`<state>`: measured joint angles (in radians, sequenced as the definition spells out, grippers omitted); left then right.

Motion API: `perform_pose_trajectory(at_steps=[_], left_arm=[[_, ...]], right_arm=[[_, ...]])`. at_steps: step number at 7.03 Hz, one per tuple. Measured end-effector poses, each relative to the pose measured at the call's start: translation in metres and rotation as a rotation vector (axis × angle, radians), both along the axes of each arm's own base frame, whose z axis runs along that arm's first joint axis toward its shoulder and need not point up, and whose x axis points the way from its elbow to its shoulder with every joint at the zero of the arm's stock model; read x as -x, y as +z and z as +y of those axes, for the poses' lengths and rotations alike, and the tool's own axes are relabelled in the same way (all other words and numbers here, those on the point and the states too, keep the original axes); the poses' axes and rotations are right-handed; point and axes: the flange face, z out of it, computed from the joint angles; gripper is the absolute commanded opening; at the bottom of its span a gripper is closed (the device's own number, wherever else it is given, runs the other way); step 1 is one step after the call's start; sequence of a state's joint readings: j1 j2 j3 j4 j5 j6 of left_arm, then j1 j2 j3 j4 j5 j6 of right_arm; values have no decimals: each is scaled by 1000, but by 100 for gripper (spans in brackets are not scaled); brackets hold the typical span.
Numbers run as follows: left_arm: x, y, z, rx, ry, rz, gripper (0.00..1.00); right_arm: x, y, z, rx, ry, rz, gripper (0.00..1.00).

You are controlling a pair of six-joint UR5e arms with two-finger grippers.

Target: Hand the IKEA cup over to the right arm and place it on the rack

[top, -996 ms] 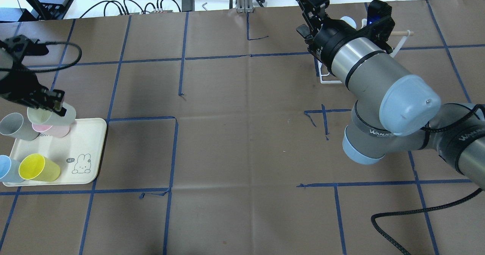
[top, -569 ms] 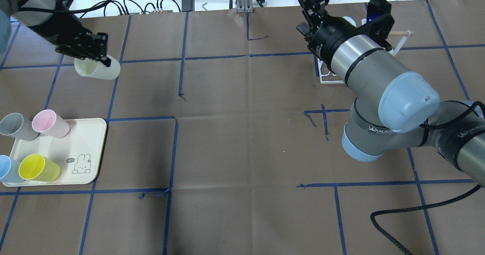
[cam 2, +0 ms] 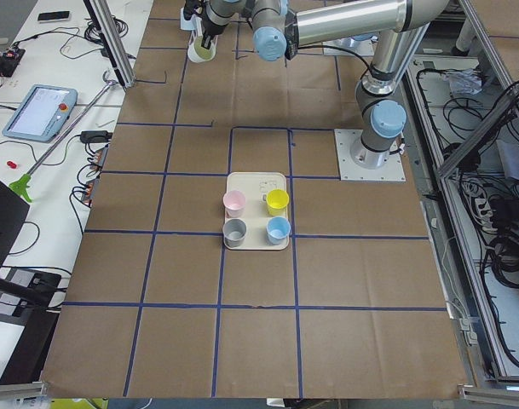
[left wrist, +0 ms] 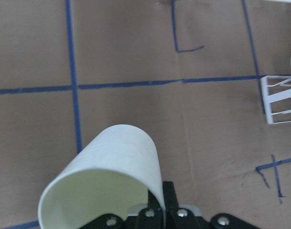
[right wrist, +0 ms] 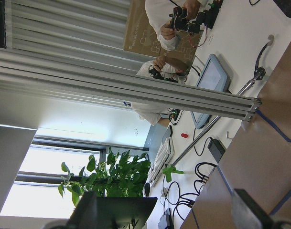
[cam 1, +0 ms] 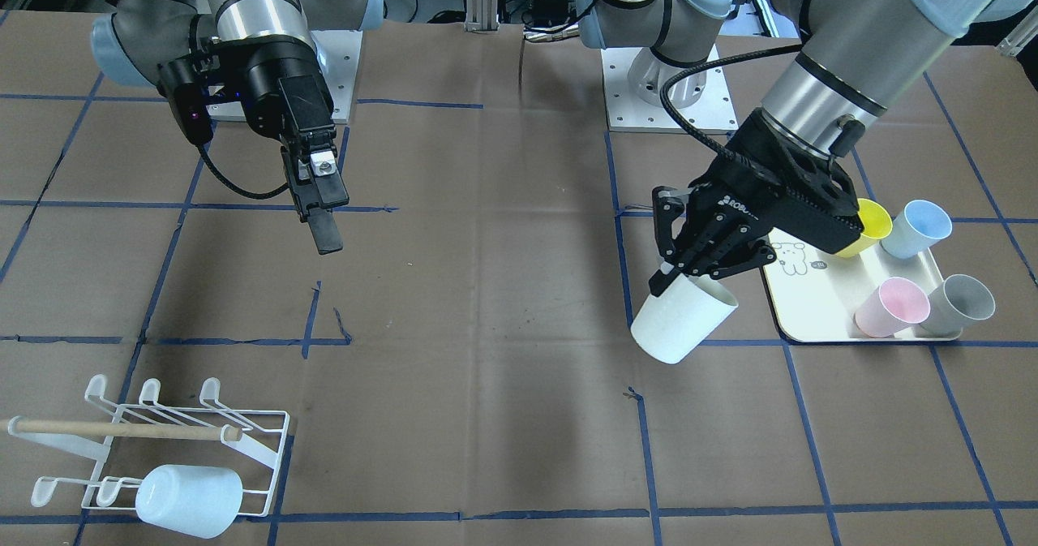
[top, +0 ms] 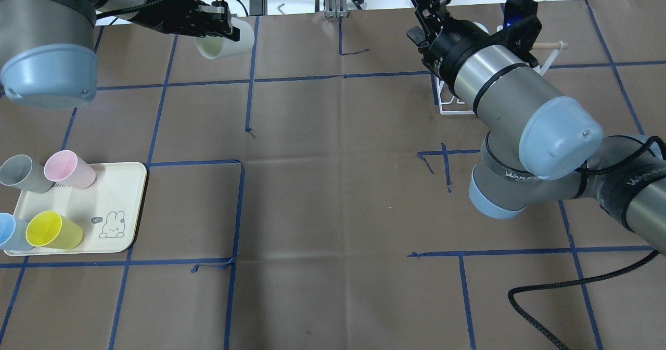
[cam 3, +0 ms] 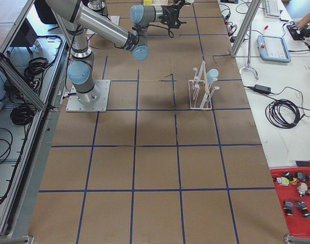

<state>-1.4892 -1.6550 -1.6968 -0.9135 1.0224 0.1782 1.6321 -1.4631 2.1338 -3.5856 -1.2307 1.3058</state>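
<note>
My left gripper (cam 1: 691,273) is shut on the rim of a cream IKEA cup (cam 1: 684,320), held tilted above the table. Overhead, that cup (top: 225,41) hangs at the far left-centre, and the left wrist view shows its open mouth (left wrist: 105,187) close up. The right arm's gripper (cam 1: 323,232) hangs open and empty over the table, apart from the cup; its spread fingers (right wrist: 249,211) frame the wrist view. The white wire rack (cam 1: 166,439) with a wooden dowel (cam 1: 122,428) stands far from both grippers and carries a pale blue cup (cam 1: 188,500). Overhead, the right arm hides most of the rack (top: 451,106).
A cream tray (cam 1: 817,309) with a rabbit drawing holds pink (cam 1: 890,307), grey (cam 1: 962,303), blue (cam 1: 915,228) and yellow (cam 1: 868,223) cups. A braided black cable (top: 562,287) hangs from the right arm above the near right of the table. People and clutter sit beyond the far edge.
My left arm has lifted the cream cup off the tray and carried it up, away and toward the table's middle. The right arm has barely moved.
</note>
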Motion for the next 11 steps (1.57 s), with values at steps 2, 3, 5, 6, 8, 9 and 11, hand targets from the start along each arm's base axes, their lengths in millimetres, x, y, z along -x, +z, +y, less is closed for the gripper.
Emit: perform_pose_trajectory(at_steps=[2,3,5,6,8,9,11], left_arm=[[19,-25,24,223,-79,52,0],[25,-46,36,321,-103,58,0],[38,-87,58,489,-163,82,0],[55,-105,63,558,-207,99,1],[91,-123,77,628,-255,145,2],[99,-124,82,632,-258,162,2],[103,-124,85,627,-258,177,2]], right_arm=[[1,-18,12,-56,-13,-52,100],[1,-26,19,-91,-29,-113,100],[1,-32,25,-119,-44,-171,100],[-1,-33,26,-127,-26,-178,100],[-16,-35,31,-159,59,-196,100],[-21,-38,32,-189,78,-198,100],[-26,-44,31,-244,89,-196,99]])
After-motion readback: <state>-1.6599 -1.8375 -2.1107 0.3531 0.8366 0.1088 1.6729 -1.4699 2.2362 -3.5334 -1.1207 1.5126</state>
